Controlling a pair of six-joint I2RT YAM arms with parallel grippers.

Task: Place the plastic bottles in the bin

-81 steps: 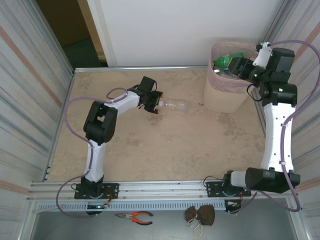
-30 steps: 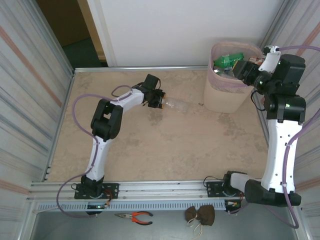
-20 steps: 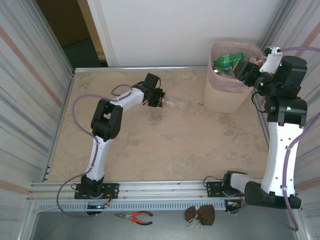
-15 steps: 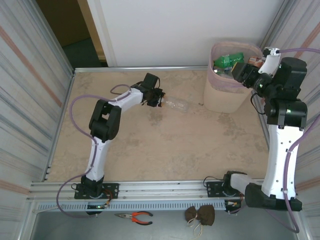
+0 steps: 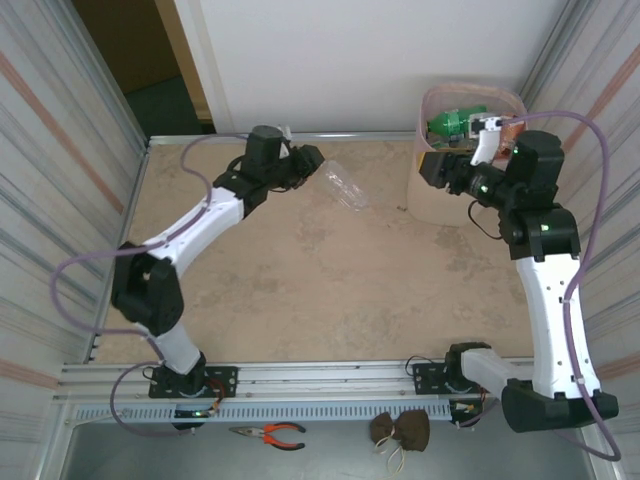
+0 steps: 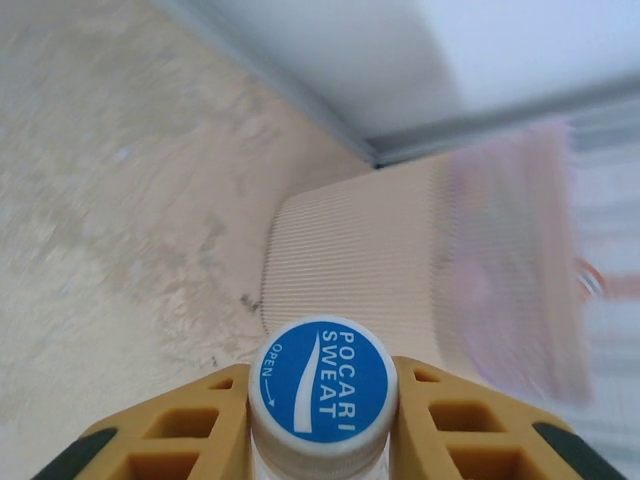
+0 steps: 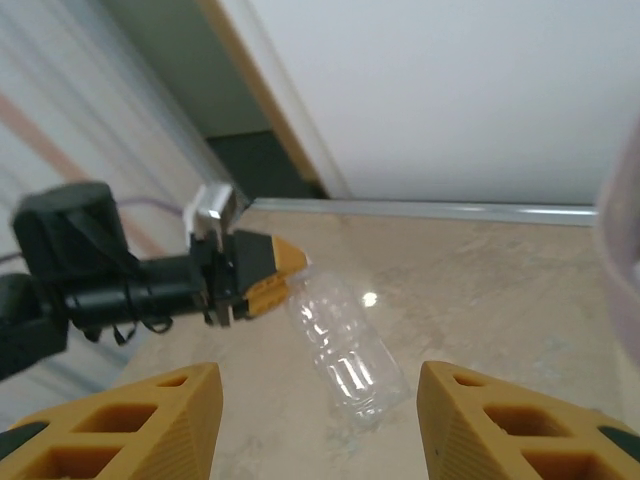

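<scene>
Top view: the left gripper (image 5: pixel 320 164), upper centre, is clamped on the neck of a clear, ribbed plastic bottle (image 5: pixel 347 188). The bottle is now lifted off the bench (image 5: pixel 300 290), where it lay half a second ago. The right gripper (image 5: pixel 437 168), partly open and empty, is still at the bin (image 5: pixel 426 207) at upper right.

Left wrist view: yellow fingers (image 6: pixel 180 440) pinch just below the blue cap (image 6: pixel 323 380).

Right wrist view: the bottle hangs mid-frame.

Motion-blurred rim of the bin (image 6: pixel 420 260) in left wrist view; bottle (image 6: pixel 322 392) body beyond the bottom edge
</scene>
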